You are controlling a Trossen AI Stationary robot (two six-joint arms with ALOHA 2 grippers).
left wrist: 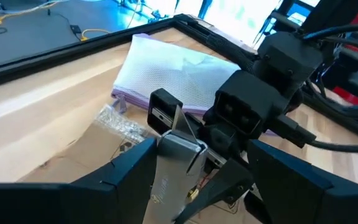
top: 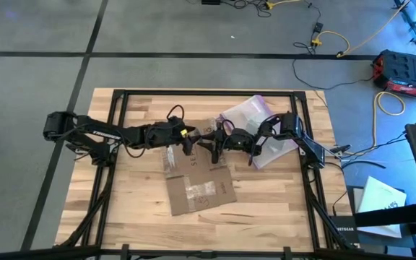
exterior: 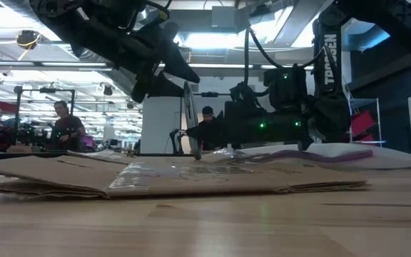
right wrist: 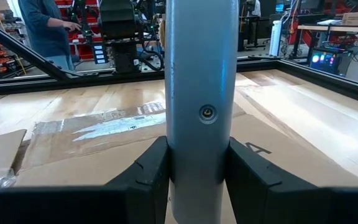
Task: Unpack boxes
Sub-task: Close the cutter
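A brown cardboard box (top: 197, 180) lies flattened on the wooden table, with clear tape strips across it; it also shows in the low view (exterior: 155, 175). Over its far part my two grippers meet. My left gripper (top: 192, 142) comes from the left, my right gripper (top: 211, 144) from the right, low and level. The right one is shut on a grey knife-like tool (exterior: 191, 121); the left one is still part open around it. The tool stands steeply tilted, and its thin tip points up. My left gripper (left wrist: 185, 180) has the grey tool's body (left wrist: 179, 148) between its two part-open fingers, slanting down from the table's left side. The tool is held steeply tilted. My right gripper (right wrist: 197, 168) pinches the tool's grey handle (right wrist: 201, 143) between its two fingers, below a small screw (right wrist: 207, 112). Its fingers come level from the table's right side and lie across the handle.
A clear plastic bag with a purple edge (top: 255, 119) lies at the back right, under my right arm. The black frame (top: 208, 92) runs around the table. In the room beyond stands a person (exterior: 66, 128). Bare wood (top: 121, 202) lies to the near left.
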